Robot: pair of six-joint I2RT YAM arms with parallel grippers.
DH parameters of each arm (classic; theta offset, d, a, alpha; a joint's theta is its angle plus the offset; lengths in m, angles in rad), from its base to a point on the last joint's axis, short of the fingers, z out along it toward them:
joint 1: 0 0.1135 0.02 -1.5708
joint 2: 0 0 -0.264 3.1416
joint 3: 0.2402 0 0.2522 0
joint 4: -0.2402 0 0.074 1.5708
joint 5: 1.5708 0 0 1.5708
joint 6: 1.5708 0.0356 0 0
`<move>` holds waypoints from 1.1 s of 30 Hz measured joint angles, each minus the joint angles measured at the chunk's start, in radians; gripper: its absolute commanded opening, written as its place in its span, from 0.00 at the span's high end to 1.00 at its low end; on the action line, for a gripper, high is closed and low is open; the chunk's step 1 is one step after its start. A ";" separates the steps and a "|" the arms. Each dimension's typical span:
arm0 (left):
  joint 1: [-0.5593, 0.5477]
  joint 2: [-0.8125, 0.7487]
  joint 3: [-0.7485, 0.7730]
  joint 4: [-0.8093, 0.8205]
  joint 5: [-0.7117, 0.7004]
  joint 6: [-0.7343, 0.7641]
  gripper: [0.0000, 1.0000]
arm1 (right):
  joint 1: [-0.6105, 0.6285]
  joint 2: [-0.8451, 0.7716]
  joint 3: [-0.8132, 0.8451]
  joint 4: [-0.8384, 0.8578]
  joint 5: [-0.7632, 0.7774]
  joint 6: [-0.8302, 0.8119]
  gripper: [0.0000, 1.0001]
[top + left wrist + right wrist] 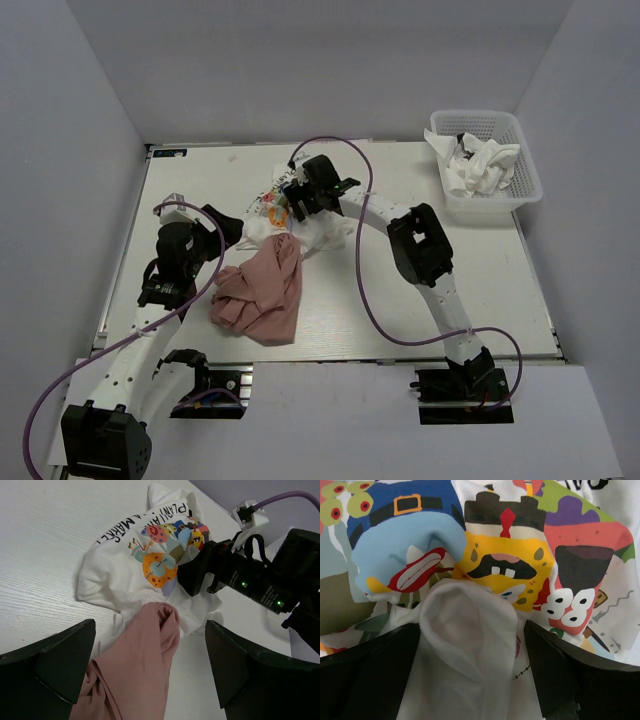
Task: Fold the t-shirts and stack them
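A dusty pink t-shirt (pixel 262 290) lies crumpled left of the table's centre. A white t-shirt with a multicoloured cartoon print (pixel 272 212) lies bunched just beyond it, touching it. My left gripper (pixel 226 226) is open and hovers high over the table, left of the pink t-shirt's upper end. My right gripper (pixel 292 198) is open and pressed down onto the printed t-shirt (pixel 505 560), with a raised white fold (pixel 465 630) between its fingers. The right gripper also shows in the left wrist view (pixel 197 575), on the print (pixel 160 565).
A white plastic lattice basket (pixel 520 190) stands at the back right with several crumpled white t-shirts (pixel 480 165) in it. The right arm (pixel 420 245) reaches across the table's middle, its purple cable (pixel 360 270) looping above the surface. The table's front edge (pixel 330 362) is near the pink t-shirt.
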 measured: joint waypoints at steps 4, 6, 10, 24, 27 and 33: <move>0.000 0.000 0.000 -0.003 0.000 -0.008 0.00 | 0.002 0.032 0.065 -0.016 0.023 0.000 0.10; 0.000 0.000 0.000 -0.004 0.000 -0.012 0.00 | 0.003 0.040 0.077 -0.017 0.030 -0.002 0.21; 0.000 0.000 0.000 -0.011 0.000 -0.016 0.00 | 0.012 0.059 0.078 -0.013 0.033 -0.002 0.84; 0.000 -0.009 0.000 -0.029 -0.011 -0.016 0.00 | -0.013 -0.333 -0.087 0.027 0.188 -0.013 1.00; 0.000 -0.014 0.000 -0.031 -0.011 -0.015 0.00 | -0.081 -0.440 0.003 0.040 0.233 -0.012 1.00; 0.000 -0.009 0.008 -0.034 0.013 -0.003 0.00 | -0.296 -0.534 0.167 0.063 0.336 -0.044 1.00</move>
